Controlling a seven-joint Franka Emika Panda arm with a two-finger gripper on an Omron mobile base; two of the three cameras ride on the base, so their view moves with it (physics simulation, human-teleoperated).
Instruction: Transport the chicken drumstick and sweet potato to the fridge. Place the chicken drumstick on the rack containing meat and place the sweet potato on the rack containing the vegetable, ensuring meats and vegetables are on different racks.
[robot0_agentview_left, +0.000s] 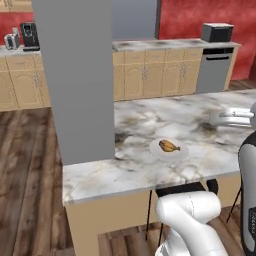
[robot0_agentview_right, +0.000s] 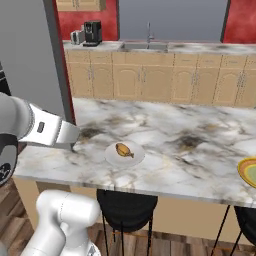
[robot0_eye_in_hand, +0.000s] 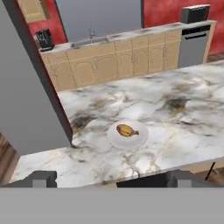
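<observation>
Chicken drumstick (robot0_eye_in_hand: 126, 130) lying on a small white plate (robot0_eye_in_hand: 141, 139), just ahead of the pincer (robot0_eye_in_hand: 113, 180) and slightly to its right, untouched.

Closest in: pincer fingers spread wide apart, clamped on nothing, hanging over the near edge of the marble island counter (robot0_eye_in_hand: 188, 118) and aimed forward and down at the plate. Below the pincer, a black stool (robot0_agentview_right: 125, 209) tucked under the counter's lip.

A step further ahead: golden-orange drumstick, bulbous end to the pincer's left, thin end to its right, alone on the plate, with bare veined marble all around. Well off to the pincer's right, the rim of a yellow plate (robot0_agentview_right: 248, 172) at the counter's edge. To the pincer's left, a tall grey slab (robot0_eye_in_hand: 26, 109) rising from the counter's end; hard to tell whether part of the fridge.

Farthest ahead: a row of tan cabinets (robot0_eye_in_hand: 113, 61) under a second marble top, with a sink and tap (robot0_eye_in_hand: 89, 40), a black coffee machine (robot0_eye_in_hand: 43, 39), a grey dishwasher (robot0_eye_in_hand: 192, 43) and a dark microwave (robot0_eye_in_hand: 194, 13), against a red wall (robot0_eye_in_hand: 162, 11).

Progress, as judged: nothing delivered. Drumstick not yet picked up, let alone set on the rack containing meat. Sweet potato likewise left to fetch and place on the rack containing the vegetable. Whole task ahead, starting with a short reach forward to close on the drumstick.
</observation>
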